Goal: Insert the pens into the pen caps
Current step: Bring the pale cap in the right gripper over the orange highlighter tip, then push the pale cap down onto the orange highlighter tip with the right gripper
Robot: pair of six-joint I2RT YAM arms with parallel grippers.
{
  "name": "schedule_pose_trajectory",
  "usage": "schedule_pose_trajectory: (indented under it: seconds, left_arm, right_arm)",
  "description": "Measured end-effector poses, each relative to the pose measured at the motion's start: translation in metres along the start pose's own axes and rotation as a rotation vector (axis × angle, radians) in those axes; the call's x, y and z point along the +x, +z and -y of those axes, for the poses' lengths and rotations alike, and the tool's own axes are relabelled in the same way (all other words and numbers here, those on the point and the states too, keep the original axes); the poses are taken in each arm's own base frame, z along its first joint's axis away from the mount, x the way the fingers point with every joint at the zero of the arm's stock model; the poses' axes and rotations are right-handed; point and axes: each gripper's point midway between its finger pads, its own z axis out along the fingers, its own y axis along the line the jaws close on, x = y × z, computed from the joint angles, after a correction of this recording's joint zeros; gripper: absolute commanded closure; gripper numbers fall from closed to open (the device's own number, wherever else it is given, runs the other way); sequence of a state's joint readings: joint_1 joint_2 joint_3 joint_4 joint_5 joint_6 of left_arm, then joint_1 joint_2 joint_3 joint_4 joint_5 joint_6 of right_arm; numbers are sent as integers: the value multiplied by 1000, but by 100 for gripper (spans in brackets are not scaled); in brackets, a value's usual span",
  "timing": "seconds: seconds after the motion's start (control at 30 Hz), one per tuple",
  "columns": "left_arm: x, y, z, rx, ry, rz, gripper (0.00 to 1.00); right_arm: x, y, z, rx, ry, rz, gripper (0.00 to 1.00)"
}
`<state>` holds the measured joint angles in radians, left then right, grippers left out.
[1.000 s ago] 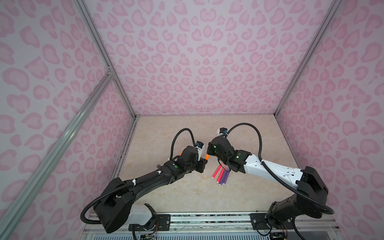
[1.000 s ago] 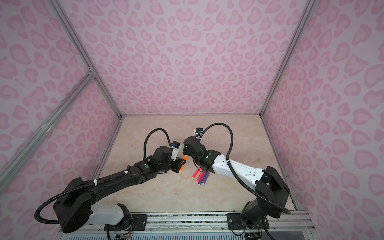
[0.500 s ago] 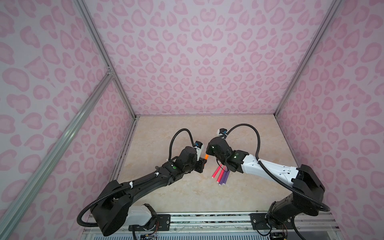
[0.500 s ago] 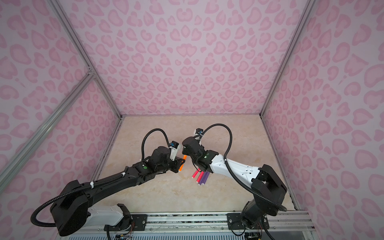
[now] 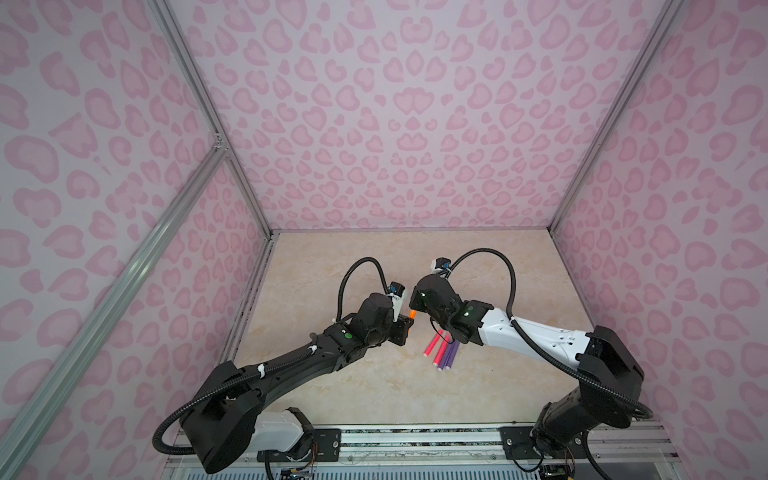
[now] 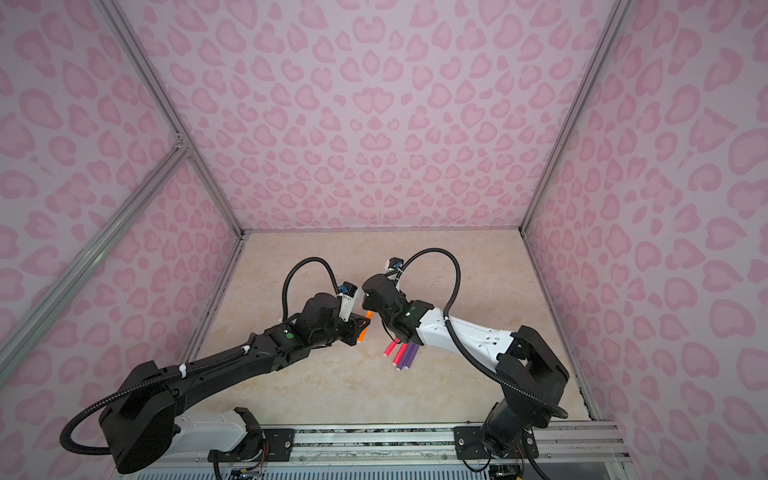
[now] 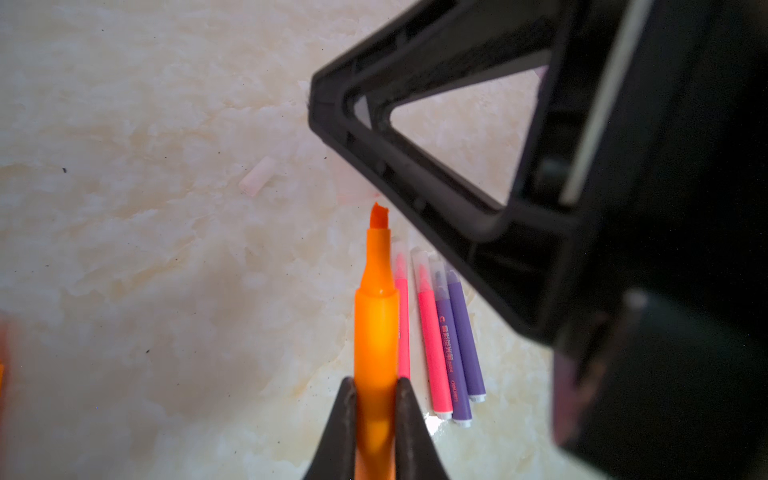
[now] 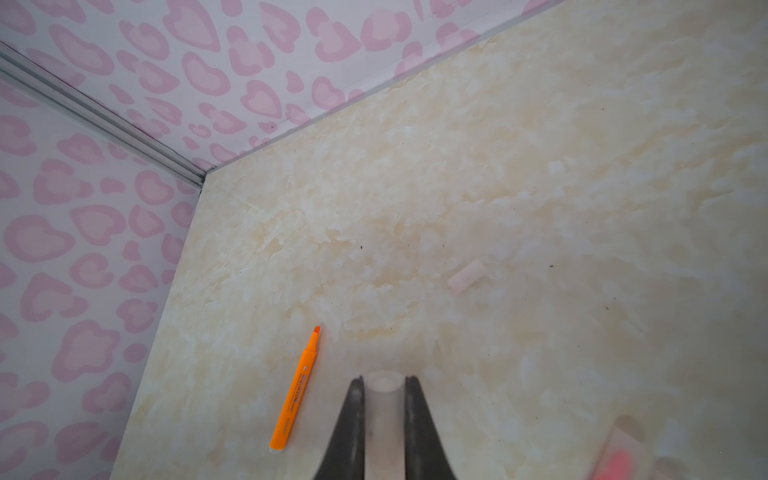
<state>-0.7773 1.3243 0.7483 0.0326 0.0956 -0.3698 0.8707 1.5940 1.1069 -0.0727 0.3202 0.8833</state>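
Left claw [image 7: 376,386] pinches orange pen [image 7: 376,324], right claw [image 8: 383,381] cap [image 8: 383,415].

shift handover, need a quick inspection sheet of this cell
surface: beige marbled table top, a few dark specks
job's things: orange pen uncapped, held; clear cap held; second orange pen uncapped and a loose cap lying on the table; pink and purple pens lying side by side, capped
clutter: nothing seen
grippers: left gripper shut on the orange pen; right gripper shut on the clear cap
cables: black hoses loop above both wrists
surroundings: pink heart-print walls, aluminium frame post
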Motion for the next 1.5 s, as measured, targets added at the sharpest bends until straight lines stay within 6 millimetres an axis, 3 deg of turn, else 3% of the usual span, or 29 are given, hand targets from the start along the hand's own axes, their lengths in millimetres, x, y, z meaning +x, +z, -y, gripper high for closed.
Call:
schedule_pose_trajectory:
  seconds: [0.5, 1.13, 1.5]
  left_arm:
    - [2, -6, -14, -78, -8, 13, 97]
    - [-3, -16, -23, -126, -22, 60, 97]
    - [8, -19, -28, -153, -16, 15, 97]
  right_arm:
    - [13, -8, -17, -41, 6, 24, 100]
    - [25, -2, -27, -56, 6, 8, 100]
    - [35, -10, -30, -35, 23, 57, 100]
